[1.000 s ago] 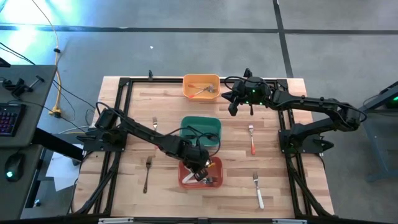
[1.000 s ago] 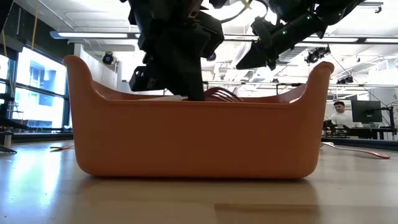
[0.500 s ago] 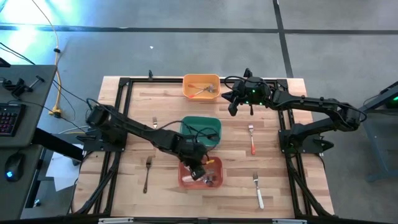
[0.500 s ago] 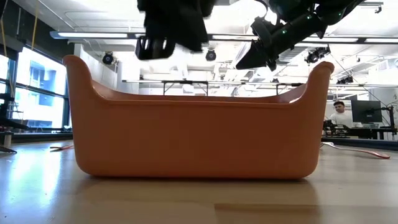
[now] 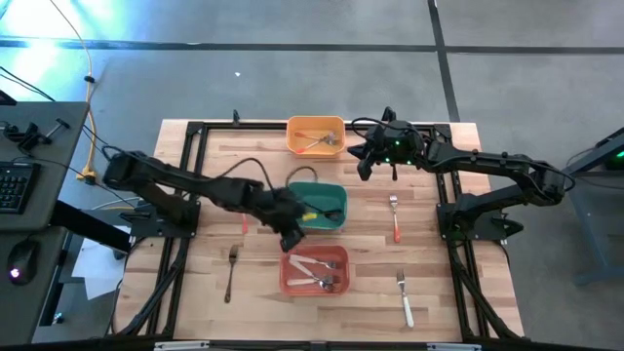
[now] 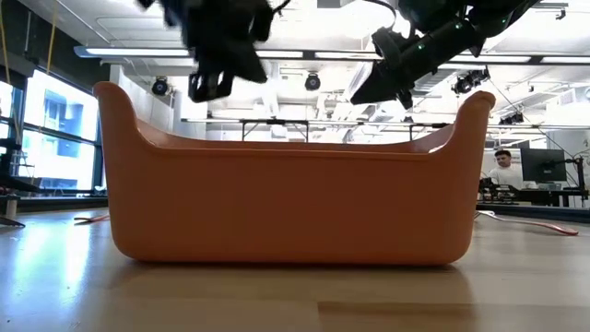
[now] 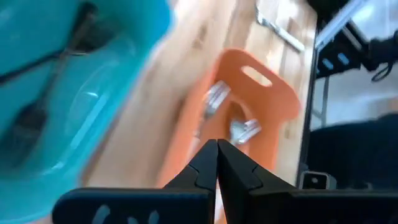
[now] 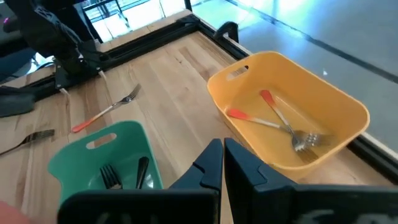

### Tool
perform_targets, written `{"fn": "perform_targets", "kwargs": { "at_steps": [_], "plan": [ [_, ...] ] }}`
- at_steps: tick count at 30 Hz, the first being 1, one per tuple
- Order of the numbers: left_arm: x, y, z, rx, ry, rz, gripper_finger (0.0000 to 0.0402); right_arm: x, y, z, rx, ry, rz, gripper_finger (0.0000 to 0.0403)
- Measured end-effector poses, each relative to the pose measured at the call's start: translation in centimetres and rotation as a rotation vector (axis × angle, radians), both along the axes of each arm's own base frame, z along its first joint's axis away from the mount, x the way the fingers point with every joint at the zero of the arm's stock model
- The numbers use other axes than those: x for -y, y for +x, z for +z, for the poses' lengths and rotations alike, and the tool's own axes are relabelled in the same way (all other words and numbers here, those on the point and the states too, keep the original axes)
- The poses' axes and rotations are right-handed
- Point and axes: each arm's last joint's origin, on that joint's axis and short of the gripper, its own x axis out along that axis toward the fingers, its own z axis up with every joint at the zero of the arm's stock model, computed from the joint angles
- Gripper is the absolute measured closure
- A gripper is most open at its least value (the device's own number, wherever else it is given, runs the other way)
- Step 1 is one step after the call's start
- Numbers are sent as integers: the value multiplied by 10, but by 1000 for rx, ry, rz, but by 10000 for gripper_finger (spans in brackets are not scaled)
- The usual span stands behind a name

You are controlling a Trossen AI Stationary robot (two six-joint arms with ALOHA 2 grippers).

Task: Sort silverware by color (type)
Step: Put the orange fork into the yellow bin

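Nearest the front edge, a white-handled fork [image 5: 405, 301] lies loose at the right, a black fork [image 5: 231, 270] lies loose at the left, and the red bin [image 5: 314, 270] between them holds several white-handled forks. Just behind that bin, the left gripper [image 5: 291, 237] hangs above the wood beside the green bin [image 5: 317, 206], its fingers pressed together on nothing, as the left wrist view shows. So one drop looks finished, and the step in hand reads as moving clear of the red bin. Inside the green bin lie black forks, and to its right a red-handled fork [image 5: 395, 219] waits on the table. Farthest back, the orange bin [image 5: 315, 136] holds red-handled forks, and the right gripper [image 5: 369, 164] hovers beside it, pinched closed and empty.

Next, I judge, the left gripper must move back, while the right gripper must spread its fingers, travel to the red-handled fork at the right, come down straddling the slim handle, and carry it to the orange bin.
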Motion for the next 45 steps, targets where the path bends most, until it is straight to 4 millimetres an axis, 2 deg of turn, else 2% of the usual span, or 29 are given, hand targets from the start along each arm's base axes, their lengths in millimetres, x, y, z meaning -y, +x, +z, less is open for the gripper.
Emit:
{"fn": "perform_targets", "kwargs": {
  "at_steps": [5,10,14,21,25,28,34,40,45],
  "plan": [
    [-40,-24,-19,166,0,68,401,-2,-4,-8,-51,149,-72,403],
    [-81,-42,-35,366,51,189,401,-9,-13,-22,-162,333,-249,403],
    [-102,-54,-44,516,49,240,401,-18,-19,-32,-262,429,-341,402],
    [-117,-71,-57,580,28,268,401,-46,-36,-47,-518,619,-452,394],
    [-122,-73,-57,587,16,244,401,-66,-48,-53,-677,698,-530,356],
    [-127,-75,-56,591,42,246,401,-74,-53,-54,-729,721,-578,319],
    [-136,-78,-57,593,95,262,401,-70,-48,-63,-758,713,-620,273],
    [-145,-82,-57,593,140,286,401,-58,-35,-87,-847,693,-630,268],
    [-151,-85,-57,592,158,308,401,-51,-20,-110,-871,751,-618,268]
  ]
}}
